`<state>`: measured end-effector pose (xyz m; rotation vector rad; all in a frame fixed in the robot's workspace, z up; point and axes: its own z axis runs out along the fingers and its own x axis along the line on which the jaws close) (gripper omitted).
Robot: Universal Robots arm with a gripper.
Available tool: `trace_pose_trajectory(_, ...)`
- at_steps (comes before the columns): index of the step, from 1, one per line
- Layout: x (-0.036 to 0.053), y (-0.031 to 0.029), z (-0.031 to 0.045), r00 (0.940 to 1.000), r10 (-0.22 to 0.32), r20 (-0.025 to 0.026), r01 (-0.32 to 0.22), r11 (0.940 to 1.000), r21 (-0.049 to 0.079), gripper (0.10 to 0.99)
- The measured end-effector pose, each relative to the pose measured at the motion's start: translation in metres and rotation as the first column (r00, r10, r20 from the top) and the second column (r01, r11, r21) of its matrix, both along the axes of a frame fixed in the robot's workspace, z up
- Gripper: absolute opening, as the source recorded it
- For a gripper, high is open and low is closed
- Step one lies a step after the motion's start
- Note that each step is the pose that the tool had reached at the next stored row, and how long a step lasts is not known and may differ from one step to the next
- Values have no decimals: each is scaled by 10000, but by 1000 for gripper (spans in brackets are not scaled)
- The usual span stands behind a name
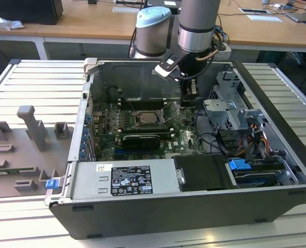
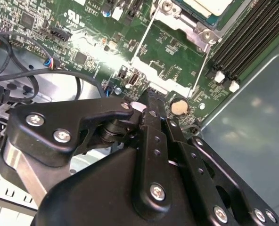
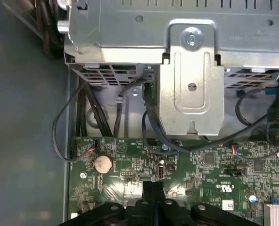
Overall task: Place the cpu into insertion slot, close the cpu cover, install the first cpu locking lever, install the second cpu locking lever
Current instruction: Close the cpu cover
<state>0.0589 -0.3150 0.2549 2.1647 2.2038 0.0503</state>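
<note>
In the exterior view my gripper (image 1: pixel 190 97) hangs inside the open computer case, above the green board and just to the exterior view's right of the insertion slot (image 1: pixel 150 118). The cpu (image 2: pixel 206 5) lies in the slot with its silvery top showing, and the cpu cover (image 2: pixel 189 24) is raised open beside it. Two thin metal locking levers (image 2: pixel 143 44) stick out from the socket toward my gripper. In both wrist views the black fingers (image 2: pixel 151 101) are pressed together with nothing between them. Their tips (image 3: pixel 152 187) hover over the board near a coin battery (image 3: pixel 102 163).
A metal drive cage (image 3: pixel 191 84) with black cables (image 3: pixel 83 117) stands just beyond the gripper. Memory slots (image 2: pixel 245 40) run beside the socket. A black graphics card (image 1: pixel 140 140) and the power supply (image 1: pixel 122 178) lie nearer the front. Grey fixtures (image 1: pixel 31 132) sit at the exterior view's left.
</note>
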Motion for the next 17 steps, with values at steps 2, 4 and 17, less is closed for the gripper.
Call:
trace_pose_trajectory(2, 9, -1, -25, 10000, 11, -1, -11, 10000, -2, 106)
trace_pose_trajectory(4, 11, -1, -75, 10000, 18, -1, -18, 10000, -1, 106)
trace_pose_trajectory(17, -52, 0, -40, 9994, 34, -358, -34, 10000, 0, 106)
